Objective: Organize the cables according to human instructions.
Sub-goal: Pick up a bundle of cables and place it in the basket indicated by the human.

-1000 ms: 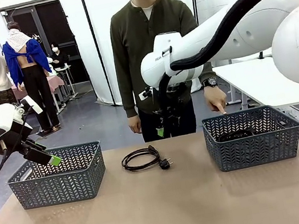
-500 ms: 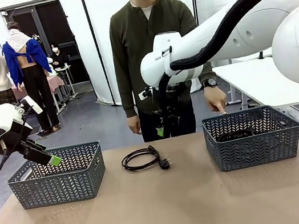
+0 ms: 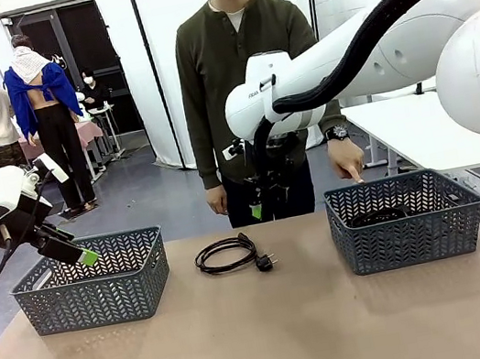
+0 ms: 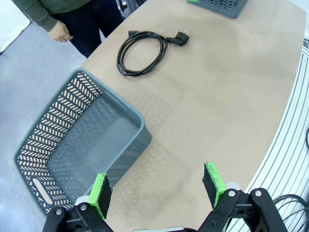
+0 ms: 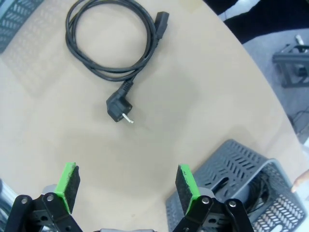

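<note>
The human (image 3: 250, 103) stands at the far side, one finger on the right basket (image 3: 405, 217) holding cables. A coiled cable (image 3: 227, 254) lies mid-table between baskets. Right gripper (image 5: 126, 190) and left gripper (image 4: 157, 189) hover, fingers apart.

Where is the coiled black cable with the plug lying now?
In the front view the coiled cable lies on the table between the two grey baskets, nearer the left basket, near the far edge in front of the person.
</note>
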`<state>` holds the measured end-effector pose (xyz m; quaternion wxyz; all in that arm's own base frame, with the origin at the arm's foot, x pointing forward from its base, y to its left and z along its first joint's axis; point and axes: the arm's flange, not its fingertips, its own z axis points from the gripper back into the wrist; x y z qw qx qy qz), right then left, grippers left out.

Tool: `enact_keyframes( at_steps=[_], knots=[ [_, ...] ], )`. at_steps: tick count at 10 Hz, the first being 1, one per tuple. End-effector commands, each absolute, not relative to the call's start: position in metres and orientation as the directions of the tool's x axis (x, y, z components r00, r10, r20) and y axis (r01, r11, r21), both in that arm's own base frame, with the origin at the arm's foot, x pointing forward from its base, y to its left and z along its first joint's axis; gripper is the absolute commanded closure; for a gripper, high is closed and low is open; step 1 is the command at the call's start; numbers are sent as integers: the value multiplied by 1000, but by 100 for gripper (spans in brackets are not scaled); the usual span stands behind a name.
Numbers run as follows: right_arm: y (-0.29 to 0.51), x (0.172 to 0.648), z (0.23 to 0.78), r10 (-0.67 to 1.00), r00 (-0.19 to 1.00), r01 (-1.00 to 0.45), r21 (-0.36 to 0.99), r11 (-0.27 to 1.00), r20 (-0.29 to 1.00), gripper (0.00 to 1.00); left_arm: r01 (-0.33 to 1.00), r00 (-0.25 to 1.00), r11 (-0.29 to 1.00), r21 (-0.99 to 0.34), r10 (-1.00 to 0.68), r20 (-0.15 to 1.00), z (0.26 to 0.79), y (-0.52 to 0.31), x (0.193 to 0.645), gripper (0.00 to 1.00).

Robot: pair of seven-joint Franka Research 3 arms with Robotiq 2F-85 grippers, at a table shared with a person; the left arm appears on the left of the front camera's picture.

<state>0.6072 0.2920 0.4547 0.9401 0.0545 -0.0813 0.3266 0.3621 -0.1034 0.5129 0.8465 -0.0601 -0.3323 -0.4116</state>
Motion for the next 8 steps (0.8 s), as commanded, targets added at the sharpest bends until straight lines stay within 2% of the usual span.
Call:
enact_keyframes(
  at_steps=[1,8],
  knots=[
    [307,615,449,458,864,-477,47,878,210,0,734,444,658,168,-652,615,513,-102,363,0],
    [343,664,400,295,930,-297,-21,955,218,0,734,444,658,168,-652,615,513,-102,363,0]
  ],
)
